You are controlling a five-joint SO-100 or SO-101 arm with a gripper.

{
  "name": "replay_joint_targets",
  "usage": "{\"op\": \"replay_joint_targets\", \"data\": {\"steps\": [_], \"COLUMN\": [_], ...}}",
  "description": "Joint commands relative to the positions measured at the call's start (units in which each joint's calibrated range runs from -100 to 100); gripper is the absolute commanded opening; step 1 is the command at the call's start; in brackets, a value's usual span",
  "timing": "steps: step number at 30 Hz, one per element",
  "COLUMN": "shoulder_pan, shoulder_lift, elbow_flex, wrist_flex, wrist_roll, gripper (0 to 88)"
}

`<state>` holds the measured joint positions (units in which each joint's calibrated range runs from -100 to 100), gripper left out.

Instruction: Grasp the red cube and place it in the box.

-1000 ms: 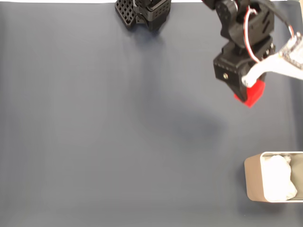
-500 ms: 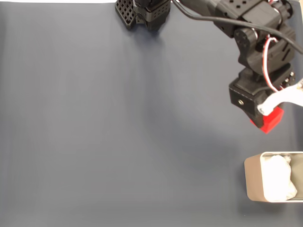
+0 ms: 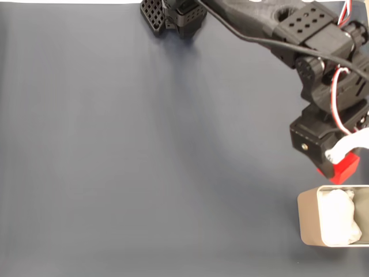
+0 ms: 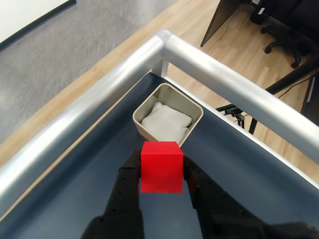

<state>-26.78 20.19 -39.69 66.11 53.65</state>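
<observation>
Item: my gripper [image 4: 160, 174]. Closed on the red cube [image 4: 161, 167], one dark finger [image 4: 128, 185] pressed to each side face, top and front faces bare. I hold it by the flanks so that parting the fingers should let it fall straight, by my reckoning. In the fixed view the cube [image 3: 345, 169] sits clamped between the dark fingers, clear of the mat.

Item: the box [image 4: 168, 115]. Beige, rounded corners, white lining inside, nothing else in it. It stands on the dark mat [image 3: 144, 161] in the table's corner, just beyond the cube in the wrist view. In the fixed view the box [image 3: 308, 216] lies just below the cube, cut off by the right edge.

Item: metal rails [image 4: 209, 64]. They meet behind the box and bound the table.

Item: my arm [image 3: 300, 40]. It reaches from its base at top centre out to the right, wrist bent down, cube near the box's rim but not yet over the lining.
</observation>
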Motion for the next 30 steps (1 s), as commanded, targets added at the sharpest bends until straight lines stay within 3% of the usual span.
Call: {"op": "replay_joint_targets", "data": {"steps": [1, 30], "shoulder_pan": [0.4, 1.4], "shoulder_lift": [1.6, 19.0], "elbow_flex": [-6.1, -30.0], "wrist_flex": [0.3, -1.8], "wrist_roll": [0.0, -0.7], "gripper": [2.7, 2.6]}}
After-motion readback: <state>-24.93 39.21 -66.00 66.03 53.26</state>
